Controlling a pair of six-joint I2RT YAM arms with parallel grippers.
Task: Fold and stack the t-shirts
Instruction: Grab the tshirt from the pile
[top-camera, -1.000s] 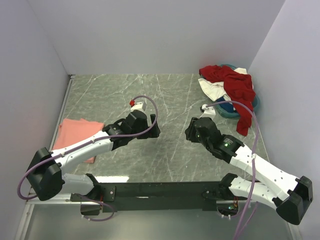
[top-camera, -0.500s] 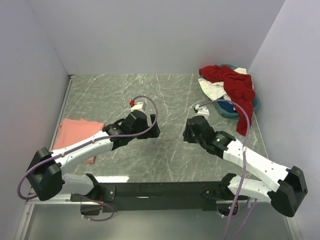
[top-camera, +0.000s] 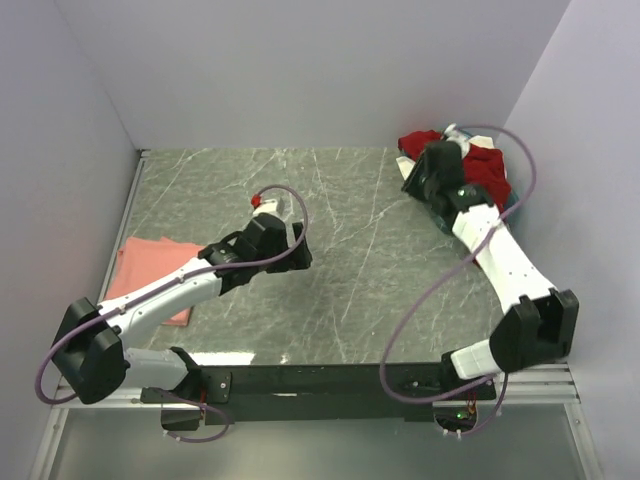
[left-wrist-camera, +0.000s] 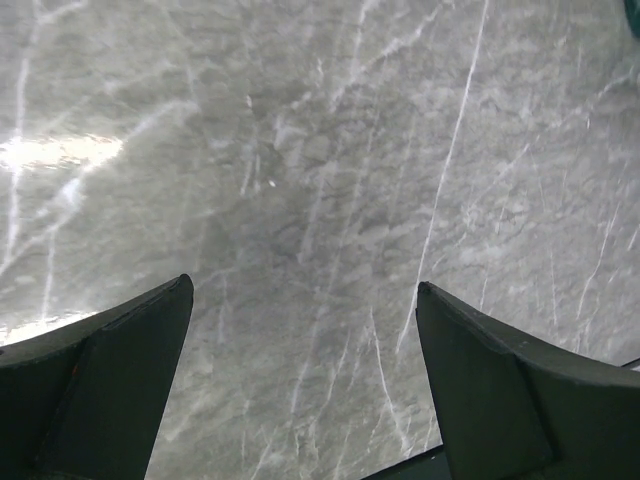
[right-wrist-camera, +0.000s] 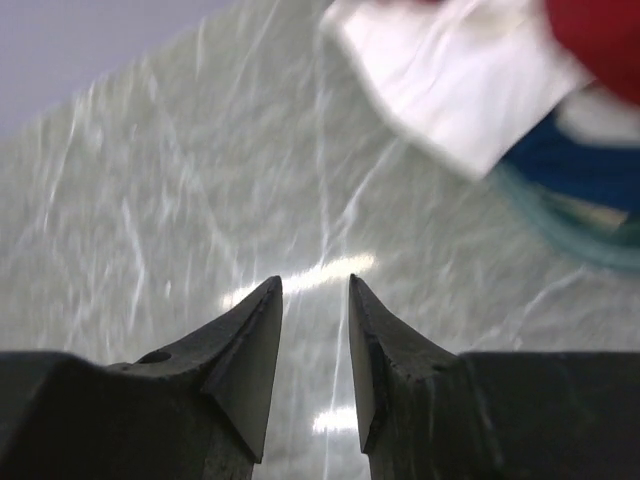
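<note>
Arm on right (top-camera: 497, 258), outstretched beside t-shirts (top-camera: 488, 172)

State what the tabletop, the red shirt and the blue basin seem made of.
Tabletop: grey stone or stone-look laminate, white veins, glossy glare. Red shirt: soft matte cloth, crumpled in folds. Blue basin: probably plastic, smooth even rim, though blurred.

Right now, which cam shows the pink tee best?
Top external: the pink tee lies flat near the left edge of the table, the left arm crossing over it. Left wrist shows only bare table; right wrist, white cloth and red cloth instead.
</note>
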